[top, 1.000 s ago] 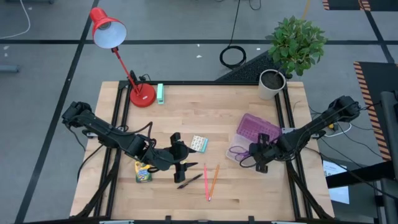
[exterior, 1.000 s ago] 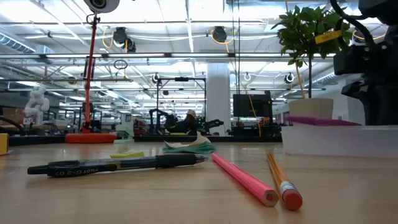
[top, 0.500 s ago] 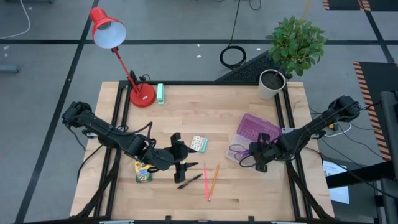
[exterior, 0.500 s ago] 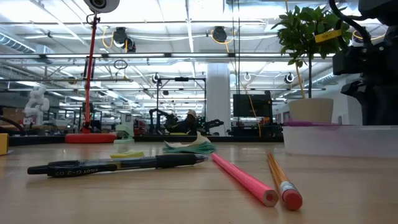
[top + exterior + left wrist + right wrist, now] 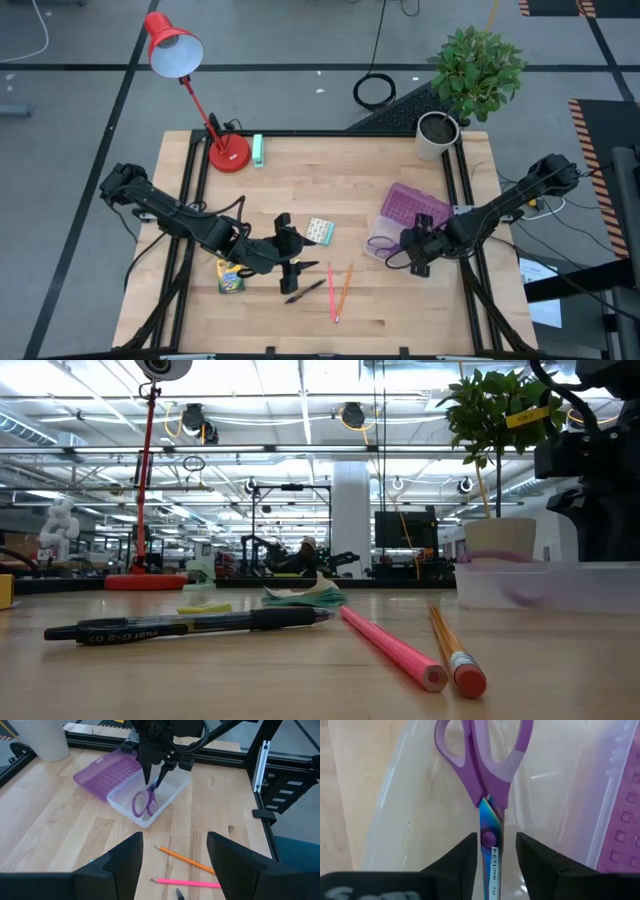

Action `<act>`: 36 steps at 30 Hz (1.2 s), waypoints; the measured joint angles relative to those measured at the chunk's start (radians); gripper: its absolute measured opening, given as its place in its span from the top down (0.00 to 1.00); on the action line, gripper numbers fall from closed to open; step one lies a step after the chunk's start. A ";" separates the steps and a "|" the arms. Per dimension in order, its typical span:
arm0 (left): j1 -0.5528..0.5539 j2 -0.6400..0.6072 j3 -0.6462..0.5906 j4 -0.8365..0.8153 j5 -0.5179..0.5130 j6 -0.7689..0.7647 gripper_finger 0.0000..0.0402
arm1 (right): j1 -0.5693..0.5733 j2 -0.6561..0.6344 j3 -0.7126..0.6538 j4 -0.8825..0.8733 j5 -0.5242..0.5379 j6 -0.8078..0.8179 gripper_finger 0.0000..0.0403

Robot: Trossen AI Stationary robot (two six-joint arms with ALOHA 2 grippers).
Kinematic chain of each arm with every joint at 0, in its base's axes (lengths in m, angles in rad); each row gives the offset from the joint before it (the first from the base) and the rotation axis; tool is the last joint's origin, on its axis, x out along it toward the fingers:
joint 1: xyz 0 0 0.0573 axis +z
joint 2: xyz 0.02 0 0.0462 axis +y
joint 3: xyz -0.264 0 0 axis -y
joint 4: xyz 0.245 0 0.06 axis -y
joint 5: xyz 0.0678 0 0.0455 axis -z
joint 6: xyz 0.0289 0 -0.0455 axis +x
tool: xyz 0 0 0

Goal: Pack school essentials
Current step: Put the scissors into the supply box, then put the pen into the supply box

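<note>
Purple-handled scissors [image 5: 487, 775] in clear plastic box [image 5: 172, 790]

Scissors [image 5: 485, 775] in clear box; crayon box [image 5: 230, 277], pen [image 5: 305, 291], pencils [image 5: 337, 292] on table.

On the wooden desk [image 5: 300, 180], the clear plastic case with purple lid [image 5: 405, 215] sits at 3 o'clock, purple-handled scissors [image 5: 381, 243] inside. The yellow-green crayon box [image 5: 230, 277] lies at 8 o'clock. Black pen [image 5: 306, 291], pink pencil [image 5: 330, 292] and orange pencil [image 5: 343, 291] lie side by side at 6 o'clock, the pale patterned square pack [image 5: 320, 231] near centre.
</note>
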 joint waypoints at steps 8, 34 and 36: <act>0.000 0.000 0.000 0.001 0.000 0.000 0.44 | 0.000 0.000 -0.061 0.071 -0.002 -0.018 0.80; 0.000 0.000 0.000 0.000 0.000 0.002 0.44 | -0.002 -0.027 -0.062 0.112 -0.002 0.002 0.61; 0.000 0.000 0.000 0.000 0.000 0.001 0.44 | -0.002 -0.051 -0.062 0.112 -0.002 0.001 0.61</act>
